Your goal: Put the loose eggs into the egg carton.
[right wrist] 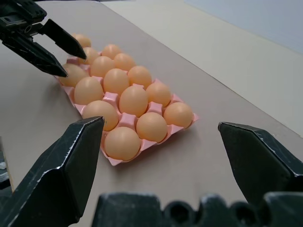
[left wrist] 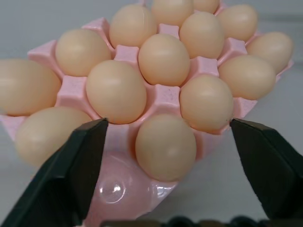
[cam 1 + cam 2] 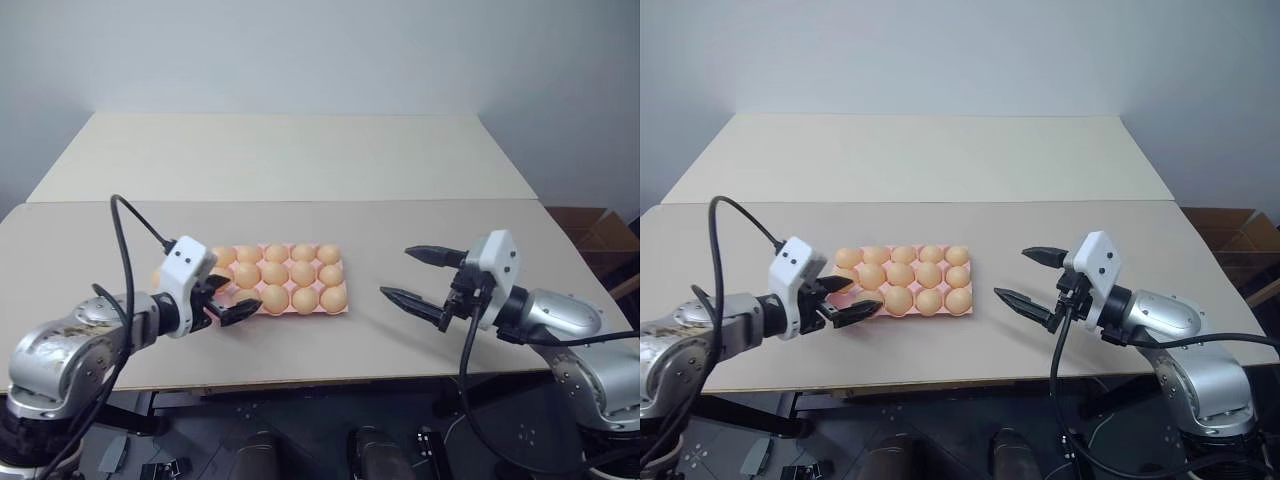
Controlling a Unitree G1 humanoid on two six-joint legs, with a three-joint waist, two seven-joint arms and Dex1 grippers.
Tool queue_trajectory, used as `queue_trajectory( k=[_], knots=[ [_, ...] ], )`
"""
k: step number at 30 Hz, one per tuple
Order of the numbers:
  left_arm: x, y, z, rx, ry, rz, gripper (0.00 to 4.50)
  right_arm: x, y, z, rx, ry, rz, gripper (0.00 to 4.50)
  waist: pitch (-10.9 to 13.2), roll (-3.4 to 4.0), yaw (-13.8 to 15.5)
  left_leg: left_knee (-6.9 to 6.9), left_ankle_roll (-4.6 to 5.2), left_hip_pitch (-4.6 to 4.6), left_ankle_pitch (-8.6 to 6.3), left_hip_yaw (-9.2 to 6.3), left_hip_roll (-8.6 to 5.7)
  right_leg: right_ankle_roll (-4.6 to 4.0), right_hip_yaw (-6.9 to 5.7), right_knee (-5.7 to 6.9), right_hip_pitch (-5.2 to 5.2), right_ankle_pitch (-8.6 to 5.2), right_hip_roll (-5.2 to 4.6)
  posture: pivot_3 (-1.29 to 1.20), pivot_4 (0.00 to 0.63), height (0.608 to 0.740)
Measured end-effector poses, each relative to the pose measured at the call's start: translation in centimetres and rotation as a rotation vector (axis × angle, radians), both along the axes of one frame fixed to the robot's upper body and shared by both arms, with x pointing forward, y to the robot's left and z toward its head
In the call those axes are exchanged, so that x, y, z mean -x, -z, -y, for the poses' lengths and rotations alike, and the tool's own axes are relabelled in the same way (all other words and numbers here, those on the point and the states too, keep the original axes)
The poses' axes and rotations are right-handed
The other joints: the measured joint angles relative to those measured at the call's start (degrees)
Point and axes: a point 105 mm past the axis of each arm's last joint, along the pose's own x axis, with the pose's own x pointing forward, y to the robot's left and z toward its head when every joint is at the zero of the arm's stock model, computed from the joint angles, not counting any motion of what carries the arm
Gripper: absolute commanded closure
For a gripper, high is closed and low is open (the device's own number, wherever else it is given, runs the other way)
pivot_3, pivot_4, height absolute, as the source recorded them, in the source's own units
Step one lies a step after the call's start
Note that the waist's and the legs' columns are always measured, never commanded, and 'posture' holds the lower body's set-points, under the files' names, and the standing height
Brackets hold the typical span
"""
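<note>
The pink egg carton [image 3: 343, 306] lies on the table in front of me, with light orange eggs [image 3: 302, 273] in nearly all its cups. The corner cup [image 2: 113, 191] nearest my left gripper is empty. My left gripper [image 3: 228, 301] hovers at that near-left corner, open, with nothing between its fingers [image 2: 71, 165]. One loose egg [image 1: 83, 40] lies on the table just past the carton's left end, partly hidden behind the left hand [image 3: 157, 277]. My right gripper [image 3: 418, 276] hangs open and empty to the right of the carton, pointing toward it.
The tan table [image 3: 420, 225] runs bare around the carton, and a second table [image 3: 290, 155] adjoins it behind. Its front edge lies just below both grippers. A cardboard box [image 3: 600, 235] stands off the right side.
</note>
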Motion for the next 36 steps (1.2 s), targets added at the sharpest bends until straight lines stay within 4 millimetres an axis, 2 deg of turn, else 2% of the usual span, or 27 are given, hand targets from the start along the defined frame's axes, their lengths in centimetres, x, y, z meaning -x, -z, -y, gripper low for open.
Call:
queue_trajectory(
  k=[2, 7, 10, 14, 17, 23, 30, 36],
  knots=[
    [0.3, -1.2, -0.7, -0.005, -0.007, 0.045, 0.04, 0.1, -0.1, -0.1, -0.003, -0.006, 0.001, 0.00, 0.0, 0.00, -0.1, 0.00, 0.00, 0.02, 0.00, -0.01, 0.01, 0.00, 0.01, 0.00, 0.00, 0.00, 0.00, 0.00, 0.150, 0.740],
    [2.5, -3.7, -5.1, 0.010, -0.059, 0.174, 0.04, 0.2, -0.3, -0.2, -0.007, -0.018, 0.004, 0.00, 0.0, 0.06, -0.7, -0.01, 0.01, 0.05, -0.01, 0.00, 0.06, -0.07, 0.02, 0.01, -0.03, -0.05, 0.00, 0.00, 0.150, 0.740],
    [4.4, -3.5, -7.7, -0.011, -0.050, 0.217, 0.04, 0.2, -0.3, -0.2, -0.001, -0.039, 0.002, 0.00, 0.0, 0.09, -0.6, -0.01, 0.01, 0.04, -0.01, 0.15, 0.07, -0.42, -0.02, 0.00, -0.05, -0.24, -0.03, 0.00, 0.150, 0.740],
    [6.3, -2.3, -10.4, -0.036, -0.053, 0.150, 0.04, 0.3, -0.2, 0.1, 0.026, -0.090, -0.006, 0.00, 0.1, 0.13, 0.2, 0.00, 0.01, 0.06, -0.01, 0.20, 0.06, -0.36, -0.04, -0.01, -0.04, -0.31, -0.10, 0.00, 0.150, 0.740],
    [7.0, -2.2, -11.2, -0.009, -0.055, 0.201, 0.04, 0.5, 0.0, 0.3, 0.044, -0.126, -0.017, 0.00, 0.1, 0.14, 0.5, 0.00, 0.00, 0.06, -0.01, 0.25, 0.10, -0.37, -0.02, -0.05, -0.03, -0.30, -0.12, 0.00, 0.150, 0.740],
    [9.0, -0.4, -11.9, 0.048, -0.061, 0.202, 0.04, 0.6, 0.5, 0.9, 0.062, -0.159, -0.050, 0.00, 0.1, 0.11, 0.5, -0.01, 0.07, -0.01, -0.06, 0.26, 0.13, -0.44, -0.04, -0.07, -0.08, -0.30, -0.08, 0.00, 0.150, 0.740],
    [8.8, -0.6, -12.0, 0.062, -0.100, 0.235, 0.04, 0.5, 0.6, 1.3, 0.066, -0.166, -0.059, 0.00, 0.1, 0.11, 0.7, 0.00, 0.07, 0.07, -0.05, 0.25, 0.13, -0.36, -0.03, -0.04, -0.03, -0.32, -0.08, 0.00, 0.150, 0.740],
    [4.3, -1.4, -11.4, 0.079, -0.236, 0.290, 0.04, 0.1, -0.3, 1.2, 0.066, -0.167, -0.020, 0.00, 0.1, 0.11, 0.8, 0.00, 0.06, 0.10, -0.03, 0.20, 0.10, -0.07, -0.05, 0.04, 0.04, -0.10, -0.04, 0.00, 0.150, 0.740]
  ],
)
